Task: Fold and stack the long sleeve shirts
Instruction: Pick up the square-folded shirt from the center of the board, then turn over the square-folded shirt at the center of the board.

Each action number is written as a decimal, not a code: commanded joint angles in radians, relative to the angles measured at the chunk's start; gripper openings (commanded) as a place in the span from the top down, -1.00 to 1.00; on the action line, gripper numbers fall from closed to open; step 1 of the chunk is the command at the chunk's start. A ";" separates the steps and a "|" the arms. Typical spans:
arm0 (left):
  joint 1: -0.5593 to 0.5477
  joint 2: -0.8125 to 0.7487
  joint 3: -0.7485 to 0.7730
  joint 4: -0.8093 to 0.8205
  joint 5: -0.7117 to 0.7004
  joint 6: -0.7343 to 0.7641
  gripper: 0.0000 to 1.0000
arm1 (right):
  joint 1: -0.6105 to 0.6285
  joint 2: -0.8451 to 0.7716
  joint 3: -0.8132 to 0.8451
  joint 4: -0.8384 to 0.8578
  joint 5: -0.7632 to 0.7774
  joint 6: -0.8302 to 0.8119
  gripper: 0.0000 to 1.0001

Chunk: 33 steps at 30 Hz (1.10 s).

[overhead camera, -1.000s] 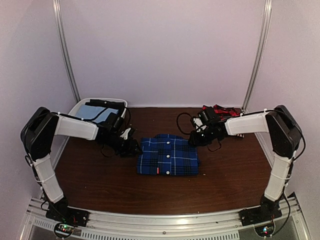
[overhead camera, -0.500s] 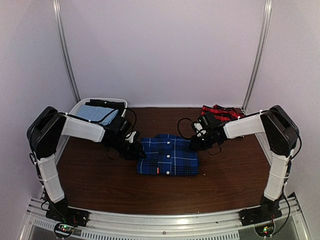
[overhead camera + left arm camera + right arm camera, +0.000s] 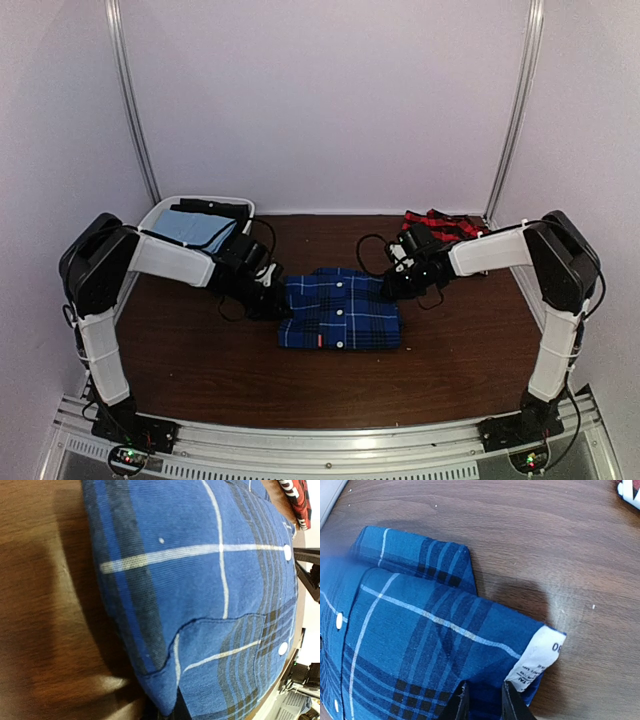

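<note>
- Left pincer (image 3: 275,300): pressed together now. A sec ago it was spread and short of the cloth. It has come in to the left edge of the blue shirt (image 3: 340,310) and nipped it; the wrist view shows the folded corner running down into the jaws.
- Right pincer (image 3: 484,702): narrow gap, parted over the shirt's right part next to the white label (image 3: 537,660), cloth not pinched. No real change in the gap over the last sec.
- Meaning, imo: only the left side is now held, so the folded shirt is not yet ready to be lifted or slid as one piece. The fold looks done and placing is next.
- Blue shirt: folded into a neat rectangle, buttons up, flat on the counter (image 3: 200,370) at mid-centre. It has nudged a bit to the right vs. before.
- Arms: both reach inward and low, forearms nearly level, wrists dipped to counter height on opp. sides of the shirt.
- Red shirt (image 3: 445,225): crumpled at the back right, behind the right arm, not yet folded.
- Bin (image 3: 160,212): back left, with a light blue cloth (image 3: 190,228) inside.
</note>
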 commanded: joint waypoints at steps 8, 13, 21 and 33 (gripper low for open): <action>0.022 -0.138 -0.030 -0.117 -0.033 0.049 1.00 | 0.010 -0.125 0.034 -0.079 0.045 -0.008 0.46; 0.076 -0.263 -0.059 -0.253 -0.037 0.146 1.00 | 0.082 -0.162 0.055 -0.088 0.039 0.011 0.44; 0.158 -0.395 -0.061 -0.440 -0.021 0.280 1.00 | 0.258 -0.038 0.195 -0.088 0.055 0.048 0.45; 0.224 -0.474 0.081 -0.587 -0.021 0.355 1.00 | 0.373 0.264 0.435 -0.127 0.108 0.093 0.53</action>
